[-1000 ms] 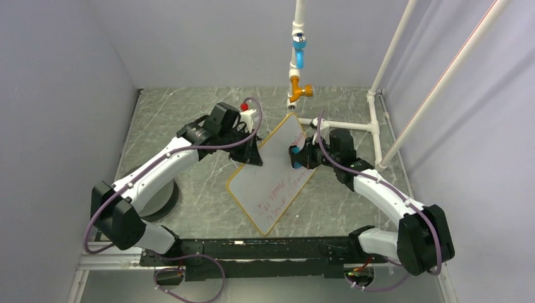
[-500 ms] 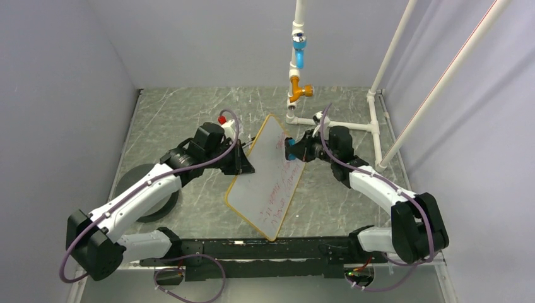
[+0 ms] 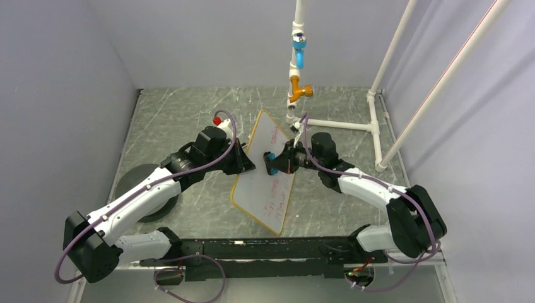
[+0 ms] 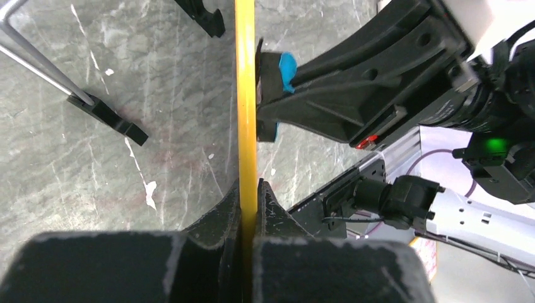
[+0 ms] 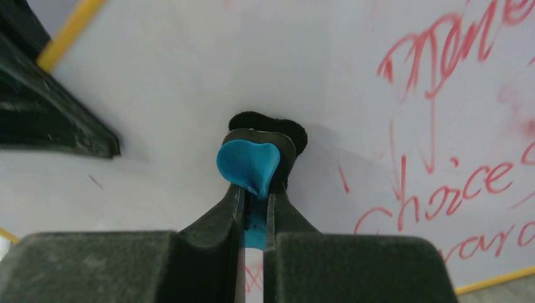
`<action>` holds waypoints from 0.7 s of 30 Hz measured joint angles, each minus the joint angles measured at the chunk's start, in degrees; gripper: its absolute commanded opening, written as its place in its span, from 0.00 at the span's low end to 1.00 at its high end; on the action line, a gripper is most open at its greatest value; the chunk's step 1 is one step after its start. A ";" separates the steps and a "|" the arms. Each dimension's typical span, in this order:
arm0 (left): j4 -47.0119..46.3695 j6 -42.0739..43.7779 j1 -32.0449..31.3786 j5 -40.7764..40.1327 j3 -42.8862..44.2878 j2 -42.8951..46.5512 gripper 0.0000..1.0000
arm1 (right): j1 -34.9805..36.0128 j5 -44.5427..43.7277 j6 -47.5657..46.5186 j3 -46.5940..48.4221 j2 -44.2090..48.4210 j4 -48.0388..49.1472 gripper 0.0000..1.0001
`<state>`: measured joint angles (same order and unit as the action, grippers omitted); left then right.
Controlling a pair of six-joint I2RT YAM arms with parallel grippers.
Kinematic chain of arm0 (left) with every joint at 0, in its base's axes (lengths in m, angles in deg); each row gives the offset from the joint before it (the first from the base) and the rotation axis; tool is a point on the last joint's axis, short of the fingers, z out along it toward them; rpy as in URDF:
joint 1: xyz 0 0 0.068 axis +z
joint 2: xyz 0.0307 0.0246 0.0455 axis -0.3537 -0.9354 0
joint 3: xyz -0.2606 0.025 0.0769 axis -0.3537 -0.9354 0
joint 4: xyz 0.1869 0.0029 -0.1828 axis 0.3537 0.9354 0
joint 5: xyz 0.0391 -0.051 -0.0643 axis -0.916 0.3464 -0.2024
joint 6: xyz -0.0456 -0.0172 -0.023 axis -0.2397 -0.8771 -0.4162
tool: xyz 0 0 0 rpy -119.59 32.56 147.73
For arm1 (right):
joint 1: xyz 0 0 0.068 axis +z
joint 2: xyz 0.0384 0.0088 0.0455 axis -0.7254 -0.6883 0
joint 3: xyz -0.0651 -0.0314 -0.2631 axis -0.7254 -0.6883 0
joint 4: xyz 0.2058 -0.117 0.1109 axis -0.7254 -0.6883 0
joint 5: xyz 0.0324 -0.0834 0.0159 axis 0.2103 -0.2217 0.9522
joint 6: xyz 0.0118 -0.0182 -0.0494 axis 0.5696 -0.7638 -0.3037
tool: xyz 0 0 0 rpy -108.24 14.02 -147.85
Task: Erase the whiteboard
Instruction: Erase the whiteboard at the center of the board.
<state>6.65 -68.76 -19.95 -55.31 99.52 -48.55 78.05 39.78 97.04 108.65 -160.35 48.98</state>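
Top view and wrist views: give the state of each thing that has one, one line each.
left gripper: shut on the yellow frame of the whiteboard.
right gripper: shut on the eraser.
whiteboard: tilted up on edge, red writing on part of its face.
eraser: black felt pressed against the whiteboard.

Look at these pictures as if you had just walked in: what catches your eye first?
The yellow-framed whiteboard, scrawled with red handwriting, is held at a slant in the middle of the table, its edge pinched by the left hand. Against its face, the right hand presses a blue-and-black eraser. At the back, a white pipe with blue and orange fittings hangs down.
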 measured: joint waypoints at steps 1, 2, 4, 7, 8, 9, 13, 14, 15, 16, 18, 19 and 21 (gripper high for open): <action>-0.13 -0.31 -0.04 -0.50 0.00 0.00 0.00 | 0.00 -0.09 0.17 1.18 -0.96 0.55 0.00; -0.13 -0.61 -0.07 -1.07 0.00 0.00 0.00 | -0.20 -0.28 0.44 2.78 -2.34 1.03 0.00; -0.20 -1.09 -0.04 -2.08 -0.02 0.00 0.00 | -1.25 -0.72 1.31 6.03 -5.14 1.57 0.00; -0.57 -1.29 -0.04 -2.34 -0.13 0.00 0.00 | -3.82 -1.77 2.25 9.14 -8.48 2.25 0.00; -0.72 -1.29 -0.09 -2.29 -0.15 0.00 0.00 | -4.90 -2.21 2.27 9.44 -9.31 2.23 0.00; -1.03 -1.27 -0.13 -2.21 -0.37 0.00 0.00 | -5.70 -2.82 2.10 9.49 -10.01 1.90 0.00; -1.49 -1.33 -0.17 -2.12 -0.96 0.00 0.00 | -7.39 -3.28 0.81 8.20 -11.10 0.26 0.00; -1.46 -1.33 -0.17 -2.23 -1.03 0.04 0.00 | -7.17 -3.23 0.52 7.61 -10.86 0.28 0.00; -1.31 -1.31 -0.15 -2.34 -1.11 0.09 0.00 | -6.78 -3.30 0.13 6.97 -10.40 0.31 0.00; -1.31 -1.31 -0.11 -2.34 -1.25 0.17 0.00 | -6.05 -3.50 -0.31 6.19 -9.57 0.31 0.00; -1.29 -1.29 -0.07 -2.40 -1.46 0.37 0.00 | -3.82 -4.04 -1.01 5.01 -7.34 0.20 0.00; -1.29 -1.27 -0.04 -2.47 -1.57 0.39 0.00 | -2.32 -4.15 -1.20 4.85 -6.10 0.20 0.00; -1.40 -1.22 -0.02 -2.40 -1.62 0.42 0.00 | -0.15 -4.02 -1.33 5.40 -4.74 0.46 0.00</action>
<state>5.25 -69.99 -19.97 -57.72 97.90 -48.13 77.90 35.76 95.70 114.05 -165.09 49.44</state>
